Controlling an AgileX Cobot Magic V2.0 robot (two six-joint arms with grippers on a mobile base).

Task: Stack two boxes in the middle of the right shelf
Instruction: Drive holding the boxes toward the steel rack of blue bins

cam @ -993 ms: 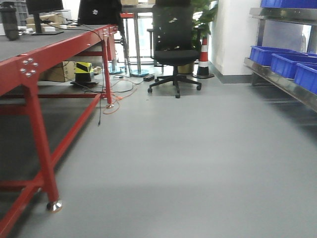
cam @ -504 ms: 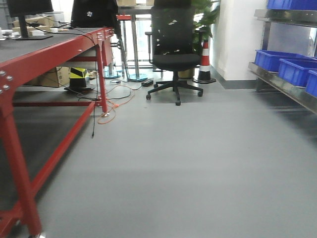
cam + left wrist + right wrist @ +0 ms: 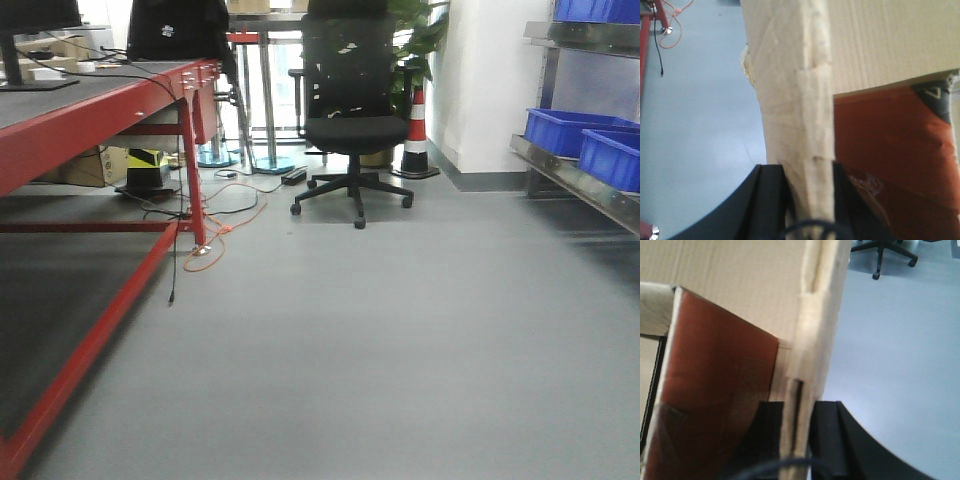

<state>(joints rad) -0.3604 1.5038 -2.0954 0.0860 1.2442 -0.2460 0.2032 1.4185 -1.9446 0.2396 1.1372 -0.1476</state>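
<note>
My left gripper is clamped on a thin wall of the box, which rises straight ahead of its jaws. My right gripper pinches cardboard the same way. The shelf lies well off rightward. I worry that any base jolt could make these edge pinches slip or tear.

**Workshop surroundings**

A black office chair is standing on the grey floor near the back. A red-framed counter is running along the left, with loose cables trailing beside its leg. A striped traffic cone is standing just right of the chair. Blue bins are sitting far right.
</note>
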